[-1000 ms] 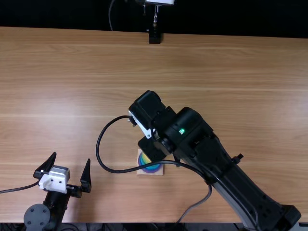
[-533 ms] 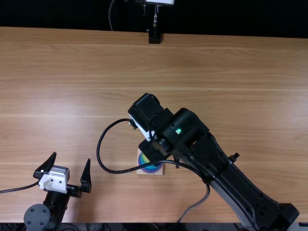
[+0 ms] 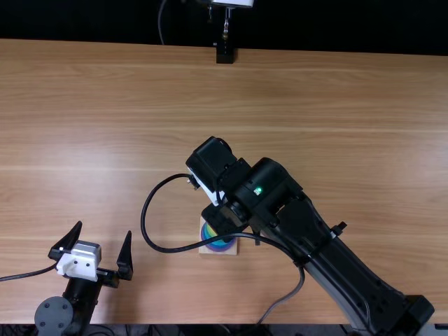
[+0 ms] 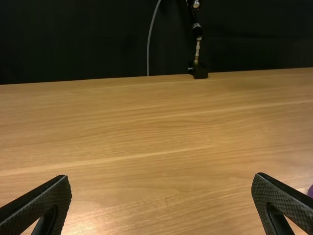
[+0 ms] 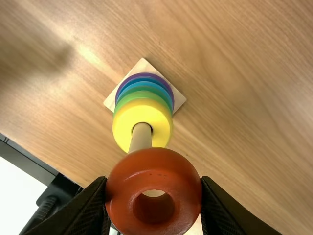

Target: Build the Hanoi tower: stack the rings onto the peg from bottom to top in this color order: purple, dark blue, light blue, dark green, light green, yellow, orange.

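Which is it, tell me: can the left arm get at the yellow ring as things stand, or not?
Probably not: the left gripper is open and empty, but the right arm reaches over the tower, its gripper holding the orange ring above the yellow ring.

A light brown wooden table (image 3: 336,91) (quite a streaky grain, too) with a square wooden base (image 5: 144,66) flat on it

right arm (image 3: 318,245) | top view | shifted slightly to the left, mostly between the earlier frames

Cable (image 3: 144,217) and right arm (image 3: 308,231) over tower (image 3: 222,246)
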